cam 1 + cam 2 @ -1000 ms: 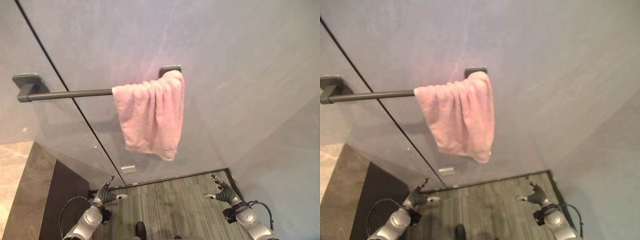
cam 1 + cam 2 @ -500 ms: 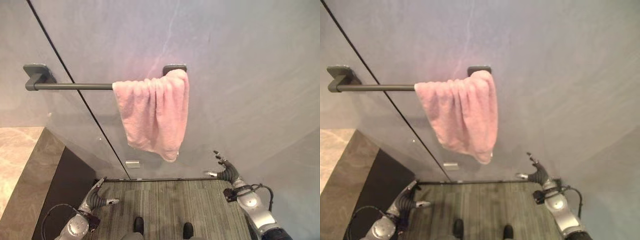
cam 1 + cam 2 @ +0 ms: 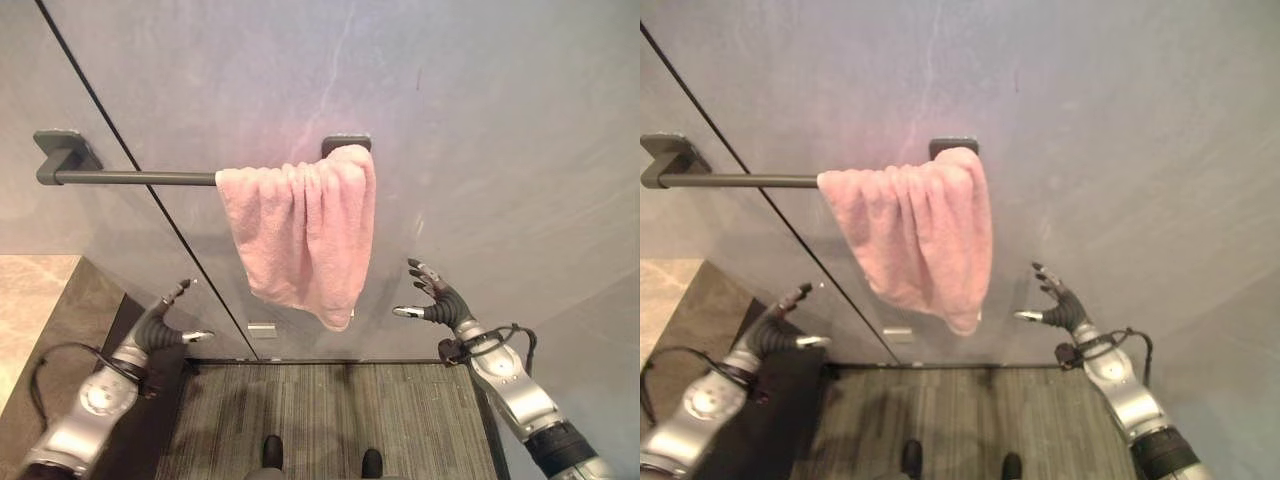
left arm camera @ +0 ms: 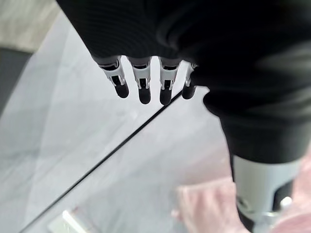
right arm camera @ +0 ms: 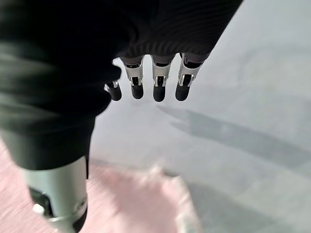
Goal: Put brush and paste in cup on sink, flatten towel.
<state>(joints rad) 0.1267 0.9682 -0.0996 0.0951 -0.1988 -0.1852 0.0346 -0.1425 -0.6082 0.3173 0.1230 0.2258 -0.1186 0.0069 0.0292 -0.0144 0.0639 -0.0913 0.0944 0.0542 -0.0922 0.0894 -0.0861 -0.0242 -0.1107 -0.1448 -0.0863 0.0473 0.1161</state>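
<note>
The pink towel [image 3: 305, 232] hangs bunched at the right end of the dark wall rail [image 3: 135, 178], its folds gathered against the right bracket [image 3: 345, 143]; most of the rail to the left is bare. Left hand [image 3: 158, 324] is raised below the rail's bare stretch, fingers spread, holding nothing. Right hand [image 3: 432, 301] is raised just right of the towel's lower edge, fingers spread, also empty. Neither touches the cloth.

Judgement: the flattening step is in hand. It would go best with one hand pinching the towel's left top edge and drawing it leftward along the rail. The other should steady the right edge near the bracket, so the cloth spreads without sliding off.
</note>
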